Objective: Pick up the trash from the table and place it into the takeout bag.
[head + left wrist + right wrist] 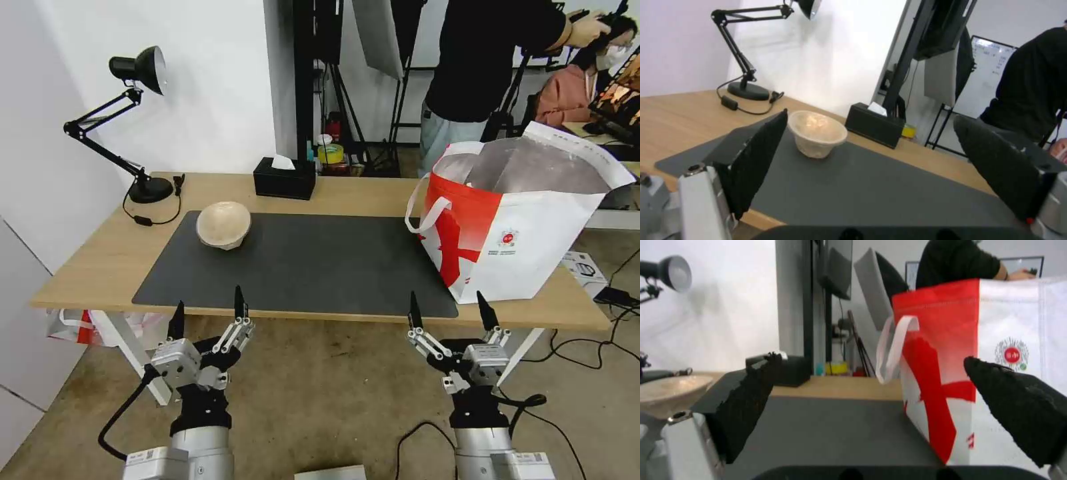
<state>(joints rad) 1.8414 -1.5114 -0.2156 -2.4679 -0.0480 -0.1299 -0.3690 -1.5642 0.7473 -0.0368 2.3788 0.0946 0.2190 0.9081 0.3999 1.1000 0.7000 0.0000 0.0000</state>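
One beige bowl (224, 225) is found on the tabletop (100, 257) mat at ten o'clock; the bag (513, 220) stands open at two o'clock, ready for loading. Left tool (209, 312) and right tool (449, 311) are held short, prongs apart, empty.

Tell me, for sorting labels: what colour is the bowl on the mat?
Beige; the bowl shows best in the left wrist view.
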